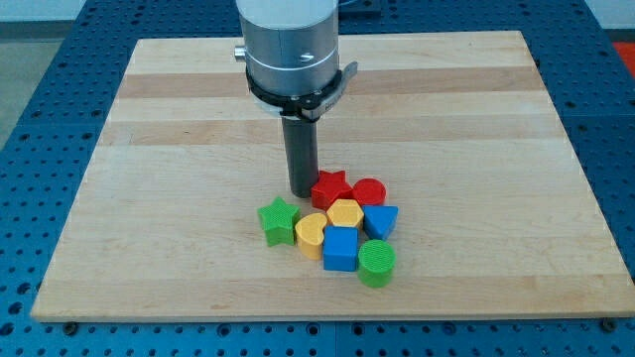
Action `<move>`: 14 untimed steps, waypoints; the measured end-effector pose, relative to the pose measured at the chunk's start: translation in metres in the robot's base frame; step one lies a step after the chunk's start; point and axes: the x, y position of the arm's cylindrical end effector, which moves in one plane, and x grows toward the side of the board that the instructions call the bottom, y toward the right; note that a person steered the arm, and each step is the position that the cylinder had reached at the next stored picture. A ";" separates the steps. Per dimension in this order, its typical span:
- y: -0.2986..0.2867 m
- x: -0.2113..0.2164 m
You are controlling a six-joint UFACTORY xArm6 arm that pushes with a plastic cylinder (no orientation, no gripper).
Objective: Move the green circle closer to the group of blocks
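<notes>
Green circle (376,264) sits at the view's bottom-right of the cluster, touching or just beside the blue cube (340,248) on its left, below the blue triangle (381,220). My tip (302,192) is down on the board at the cluster's upper-left edge, just beside the red star (330,188); can't tell if it touches. Tip is a bare rod, nothing to open or close, and it's holding nothing. Circle lies on the far side of the cluster from the tip, toward the view's bottom-right, with the star, yellow hexagon (345,212) and cube between them.

Rest of group: red circle (369,191) right of the star, yellow block (311,235) (rounded, shape unclear) left of the cube, green star (278,220) at the view's left, just beside the yellow block.

Surface: light wooden board (179,129) with plank seams, lying on a blue perforated table (40,89). Pale floor shows at the view's top corners.
</notes>
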 end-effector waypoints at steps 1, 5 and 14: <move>0.000 -0.003; 0.089 -0.048; 0.103 0.123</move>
